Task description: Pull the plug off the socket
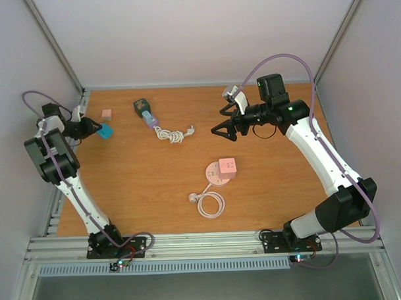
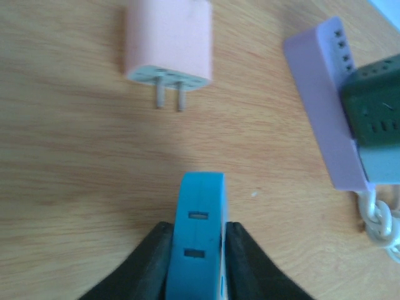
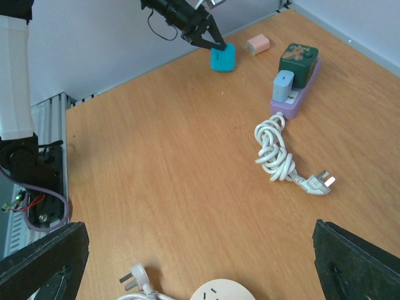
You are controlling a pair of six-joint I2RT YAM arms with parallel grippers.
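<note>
My left gripper (image 1: 98, 129) is shut on a blue adapter (image 2: 199, 231) at the table's far left; it also shows in the right wrist view (image 3: 222, 58), low at the table. A small pink adapter (image 2: 169, 40) lies loose just beyond it, prongs bare. A purple power strip (image 1: 150, 119) holds a green plug (image 1: 141, 104) and a light-blue plug (image 3: 282, 84). A round pink socket (image 1: 216, 176) carries a pink cube plug (image 1: 227, 167). My right gripper (image 1: 225, 126) is open and empty, raised above the table right of the strip.
The strip's white cord (image 1: 170, 133) is coiled beside it, ending in a loose plug (image 3: 319, 182). The round socket's white cord (image 1: 210, 203) loops nearer the front, with its plug (image 3: 134, 275). Grey walls close in the left, back and right.
</note>
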